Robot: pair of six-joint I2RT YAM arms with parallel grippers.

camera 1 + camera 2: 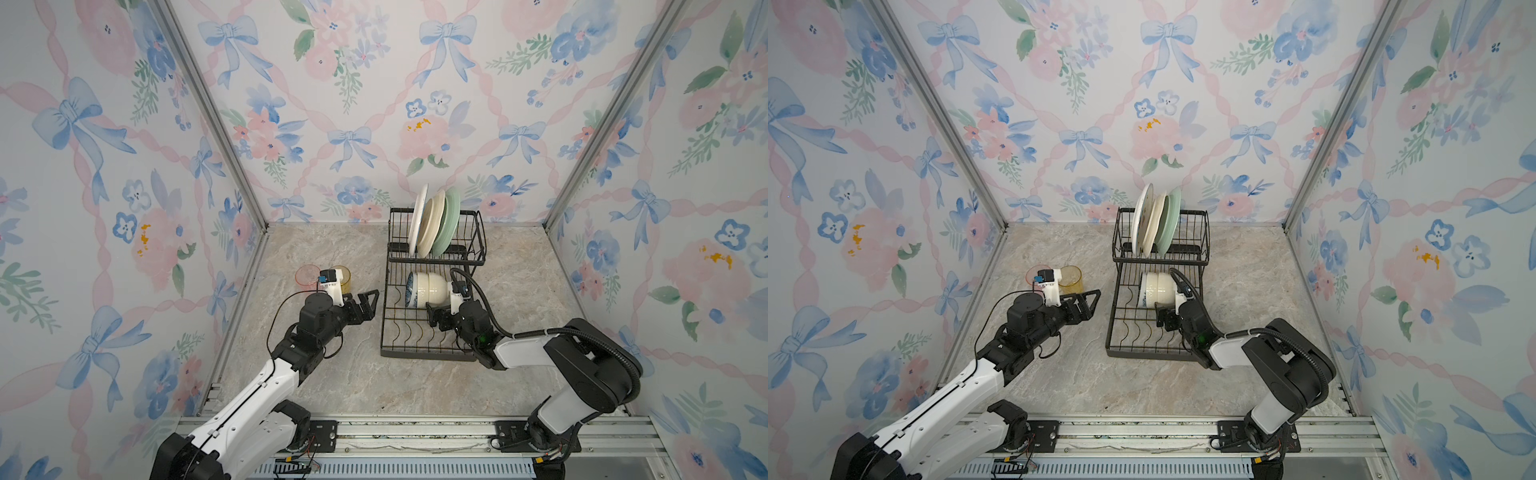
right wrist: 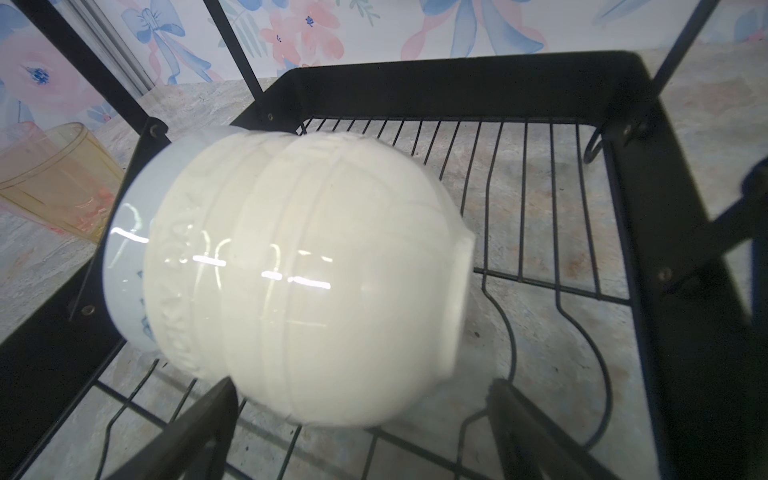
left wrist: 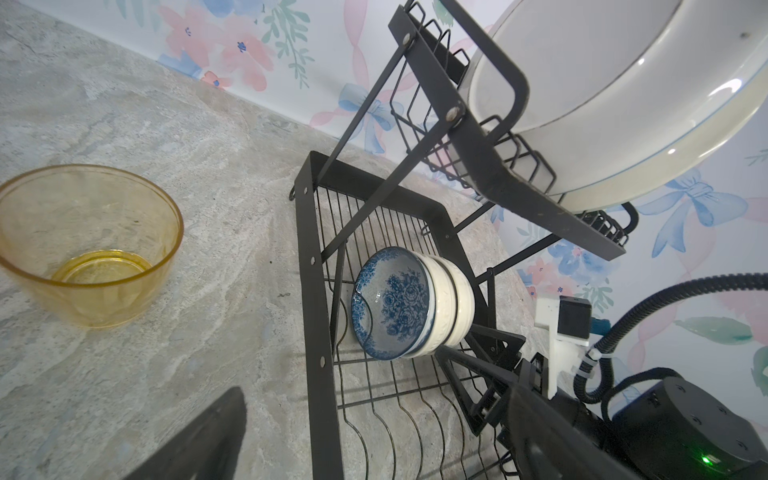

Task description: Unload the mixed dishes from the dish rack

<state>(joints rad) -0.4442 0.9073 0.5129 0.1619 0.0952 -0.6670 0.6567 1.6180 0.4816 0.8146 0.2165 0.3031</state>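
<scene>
Right end effector (image 2: 361, 388) by sideways bowls (image 2: 311, 257)

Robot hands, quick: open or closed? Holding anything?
Left hand: open, empty.
Right hand: open, next to the cream bowls, gripping nothing.

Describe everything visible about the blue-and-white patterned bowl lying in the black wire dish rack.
The blue-and-white patterned bowl looks like glazed ceramic: blue flowers and a blue border printed inside on white. It lies on its side on the black wire dish rack's lower tray, mouth towards the left arm's side, stacked with the cream bowls behind it.
</scene>
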